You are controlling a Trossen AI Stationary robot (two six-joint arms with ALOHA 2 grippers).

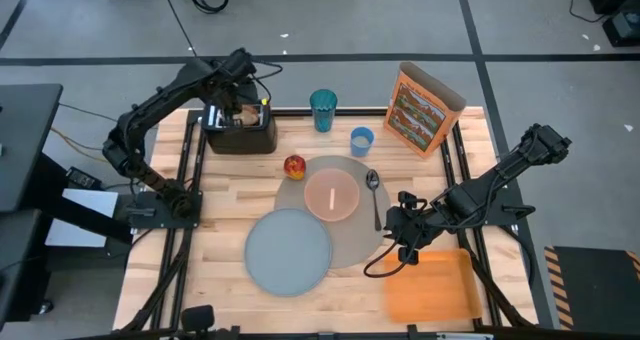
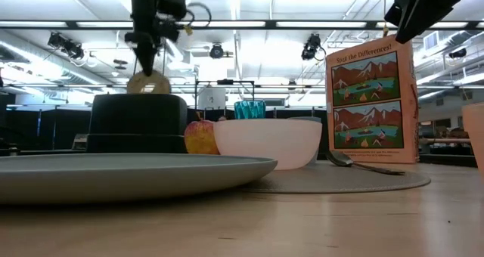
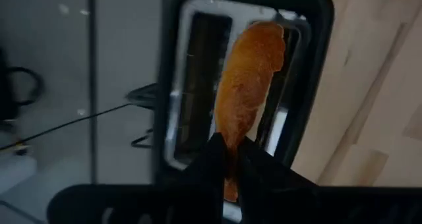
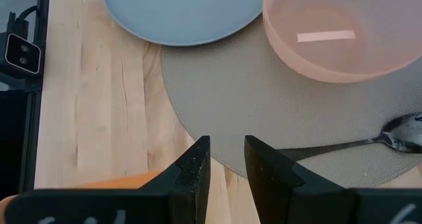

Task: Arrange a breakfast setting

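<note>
My left gripper [image 2: 147, 60] hangs over the black toaster [image 1: 240, 130] at the table's far left, shut on the toast ring [image 2: 148, 83]. The ring [image 3: 250, 85] stands on edge over a toaster slot. On the tan mat [image 1: 350, 235] lie the pink bowl [image 1: 331, 195] and the spoon [image 1: 375, 195]. The grey-blue plate [image 1: 288, 250] overlaps the mat's near left edge. The apple [image 1: 294, 166], the light-blue cup [image 1: 361, 140] and the cereal box [image 1: 425, 108] stand farther back. My right gripper [image 4: 227, 161] waits open at the mat's near right edge, touching nothing. My left gripper pinches the toast ring's upper rim [image 3: 227, 141] between its two fingers. The fingers come from above, pointing steeply down. The ring hangs upright below them, its lower part hidden by the toaster. Whether it is clear of the slot does not show.
A teal tumbler [image 1: 323, 110] stands at the far edge between the toaster and the cereal box. A flat orange tray [image 1: 430, 285] lies at the near right, beside my right gripper. Bare wood [image 1: 225, 195] shows left of the plate.
</note>
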